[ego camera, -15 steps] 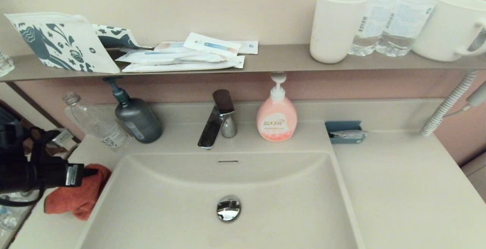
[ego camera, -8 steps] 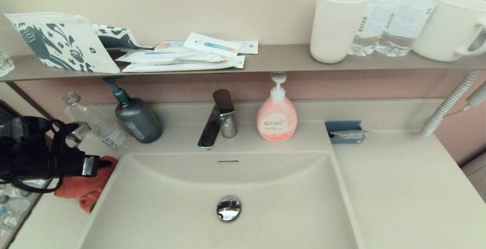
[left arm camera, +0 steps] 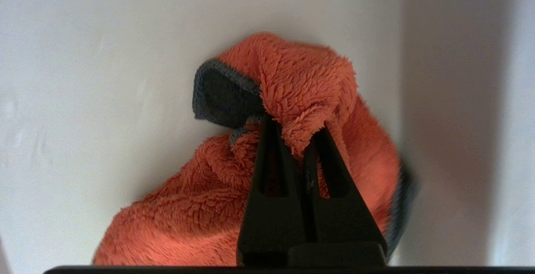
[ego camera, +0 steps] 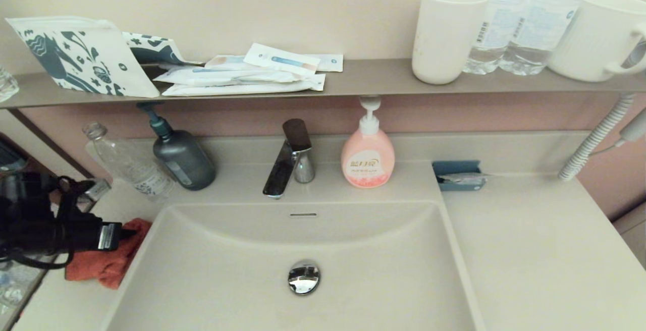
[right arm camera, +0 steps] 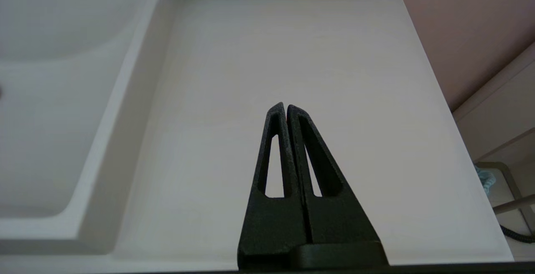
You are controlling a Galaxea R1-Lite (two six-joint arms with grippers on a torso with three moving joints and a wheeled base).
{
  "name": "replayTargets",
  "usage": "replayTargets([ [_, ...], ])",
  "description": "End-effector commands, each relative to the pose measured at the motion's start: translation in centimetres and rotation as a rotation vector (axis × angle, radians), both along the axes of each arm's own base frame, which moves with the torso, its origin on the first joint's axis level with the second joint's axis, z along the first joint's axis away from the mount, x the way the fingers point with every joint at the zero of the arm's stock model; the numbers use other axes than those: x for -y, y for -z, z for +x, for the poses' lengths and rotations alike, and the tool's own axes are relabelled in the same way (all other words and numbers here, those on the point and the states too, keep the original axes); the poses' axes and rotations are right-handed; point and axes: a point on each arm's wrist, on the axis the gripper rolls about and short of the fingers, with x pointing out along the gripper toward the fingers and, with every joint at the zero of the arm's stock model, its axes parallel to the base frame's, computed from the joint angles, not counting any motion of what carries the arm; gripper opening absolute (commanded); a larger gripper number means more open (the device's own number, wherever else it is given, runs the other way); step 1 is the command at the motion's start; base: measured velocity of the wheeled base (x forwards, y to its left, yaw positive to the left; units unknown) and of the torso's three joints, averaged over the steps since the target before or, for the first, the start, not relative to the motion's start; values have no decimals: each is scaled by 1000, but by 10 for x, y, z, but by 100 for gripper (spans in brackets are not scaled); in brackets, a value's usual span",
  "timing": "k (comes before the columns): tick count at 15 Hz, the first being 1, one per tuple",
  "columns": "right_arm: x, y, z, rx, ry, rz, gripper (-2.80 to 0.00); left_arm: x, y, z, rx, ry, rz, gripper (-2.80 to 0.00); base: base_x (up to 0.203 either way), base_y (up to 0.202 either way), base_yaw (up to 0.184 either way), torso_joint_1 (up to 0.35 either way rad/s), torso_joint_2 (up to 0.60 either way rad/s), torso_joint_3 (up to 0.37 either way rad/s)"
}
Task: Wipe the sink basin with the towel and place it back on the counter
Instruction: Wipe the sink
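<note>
The orange-red towel (ego camera: pixel 108 263) sits bunched on the beige counter (ego camera: pixel 81 303) just left of the sink basin (ego camera: pixel 353 260). My left gripper (ego camera: pixel 132 232) is at the towel's top, shut on a fold of the towel (left arm camera: pixel 292 94), as the left wrist view shows with the left gripper (left arm camera: pixel 294 130) pinching the fuzzy cloth. The basin has a chrome drain plug (ego camera: pixel 304 276) and an overflow slot (ego camera: pixel 303 215). My right gripper (right arm camera: pixel 286 107) is shut on nothing above the counter (right arm camera: pixel 292 48) right of the basin; it is out of the head view.
Behind the basin stand a chrome faucet (ego camera: pixel 288 162), a pink soap bottle (ego camera: pixel 368 157), a grey pump bottle (ego camera: pixel 181 157) and a clear bottle (ego camera: pixel 126 162). A teal tray (ego camera: pixel 458 174) lies at the back right. A shelf (ego camera: pixel 353 81) above holds cups, bottles and packets.
My left gripper, holding the towel, swung toward the basin and back wall, then drew back left and nearer; the towel shifted with it.
</note>
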Motion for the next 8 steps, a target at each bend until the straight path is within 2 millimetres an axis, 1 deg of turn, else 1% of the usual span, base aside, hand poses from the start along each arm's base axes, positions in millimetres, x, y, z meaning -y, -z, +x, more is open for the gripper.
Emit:
replayTargets([
  [1,0,0,0,-1,-1,-1,-280,-4,1,-10,-10,-17,-1,-280,0,0,0,0,0,0],
  [2,0,0,0,-1,-1,-1,-280,-7,-1,-17,-9,-34,1,-280,0,0,0,0,0,0],
  [5,0,0,0,-1,-1,-1,-280,-14,-7,-28,1,-71,8,-280,0,0,0,0,0,0],
  [8,0,0,0,-1,-2,-1,-280,-15,-5,-40,-13,-96,0,-280,0,0,0,0,0,0],
])
